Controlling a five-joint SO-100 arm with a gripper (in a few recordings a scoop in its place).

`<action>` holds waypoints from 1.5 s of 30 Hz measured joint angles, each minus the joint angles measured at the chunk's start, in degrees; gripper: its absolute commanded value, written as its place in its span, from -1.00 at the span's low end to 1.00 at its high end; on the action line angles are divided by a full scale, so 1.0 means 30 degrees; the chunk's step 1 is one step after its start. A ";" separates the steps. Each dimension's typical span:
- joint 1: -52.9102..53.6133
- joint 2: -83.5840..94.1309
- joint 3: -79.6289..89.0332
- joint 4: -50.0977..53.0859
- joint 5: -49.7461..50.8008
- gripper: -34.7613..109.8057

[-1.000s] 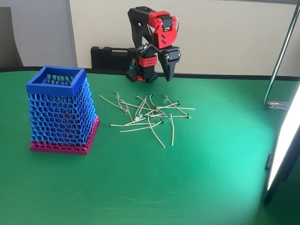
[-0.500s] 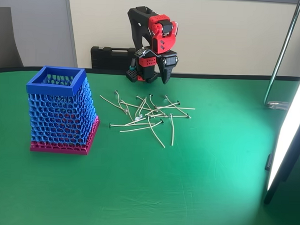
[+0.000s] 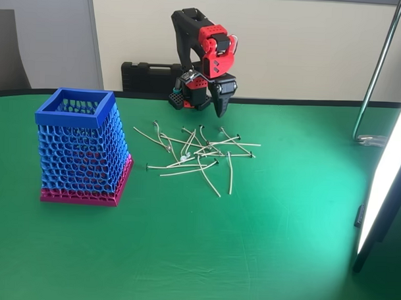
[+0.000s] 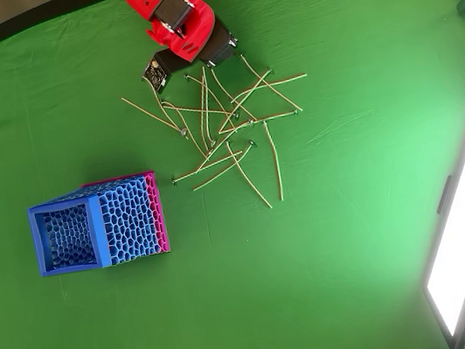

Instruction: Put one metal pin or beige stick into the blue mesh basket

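The gripper (image 3: 220,106) hung above the far edge of the pile of pins (image 3: 197,153), carrying nothing; whether its jaws were parted I could not tell. The pile lay mid-table, right of the blue mesh basket (image 3: 75,107), well apart from it. These pins looked light, thin and stiff, likely to slip or roll; I judged the straight one on the near-right fringe (image 4: 207,166) easiest, pinched mid-shaft. Underneath was a green cloth table (image 3: 249,257), slightly creased, with a lit panel (image 3: 384,183) at right and a black case (image 3: 147,76) against the far wall.
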 measured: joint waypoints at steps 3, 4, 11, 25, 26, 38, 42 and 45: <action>0.0029 -0.0059 0.0234 -0.0293 0.0000 -0.27; 0.0029 -0.0059 0.0381 -0.0469 0.0000 -0.25; 0.0176 -0.0059 0.1143 -0.1377 0.0000 -0.26; -0.0059 -0.0908 0.1729 -0.2285 0.0234 -0.27; -0.0176 -0.0908 0.1729 -0.2285 0.0205 -0.27; -0.0352 -0.1143 0.2490 -0.3193 0.0205 -0.30; -0.0352 -0.1377 0.2754 -0.3750 0.0234 -0.30; -0.0352 -0.1377 0.2959 -0.4131 0.0176 -0.30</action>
